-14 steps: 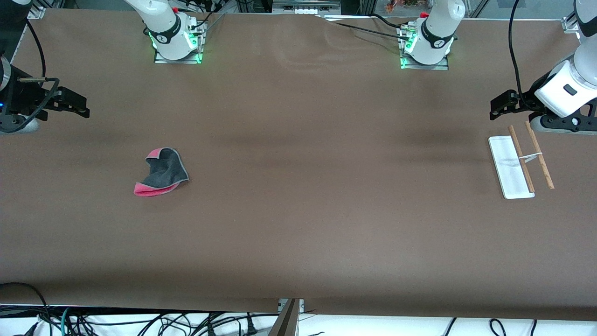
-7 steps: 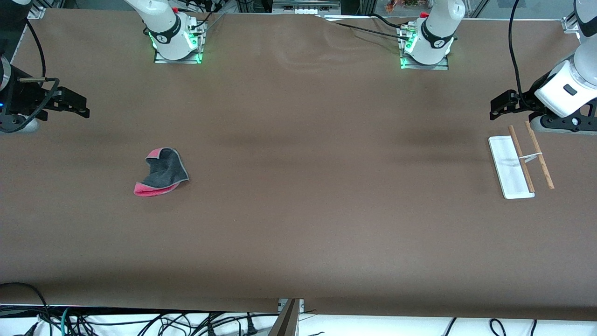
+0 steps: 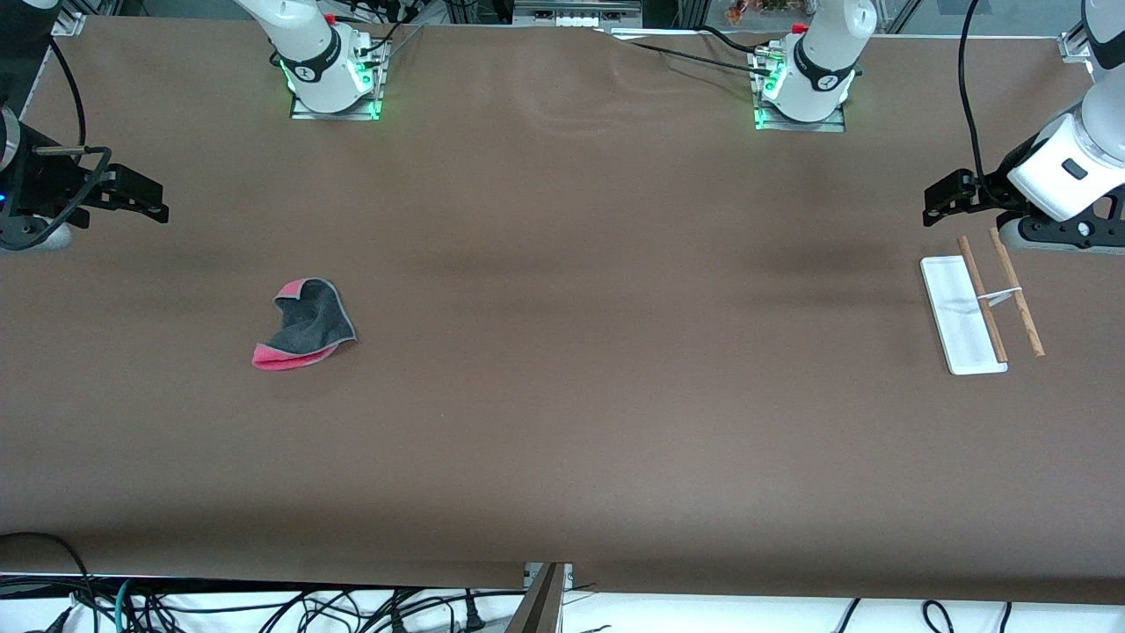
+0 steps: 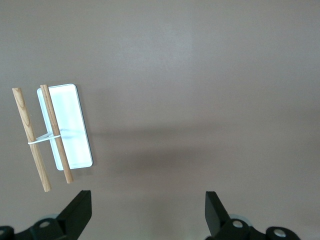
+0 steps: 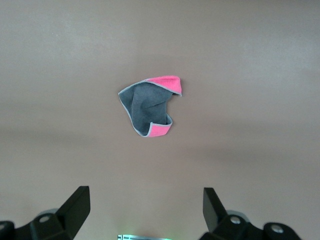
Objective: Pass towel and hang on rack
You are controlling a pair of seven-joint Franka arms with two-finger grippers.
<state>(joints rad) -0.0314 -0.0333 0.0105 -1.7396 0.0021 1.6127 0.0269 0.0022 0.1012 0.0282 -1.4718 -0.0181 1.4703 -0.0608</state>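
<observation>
The towel (image 3: 303, 325), dark grey with pink folds, lies crumpled on the brown table toward the right arm's end; it also shows in the right wrist view (image 5: 149, 106). The rack (image 3: 980, 308) has a white base and two wooden rods; it lies toward the left arm's end and shows in the left wrist view (image 4: 55, 132). My right gripper (image 3: 149, 200) is open and empty, up over the table's edge at its own end. My left gripper (image 3: 933, 204) is open and empty, up near the rack.
The two arm bases (image 3: 334, 75) (image 3: 804, 88) stand along the table's edge farthest from the front camera. Cables (image 3: 264, 607) hang below the table's near edge.
</observation>
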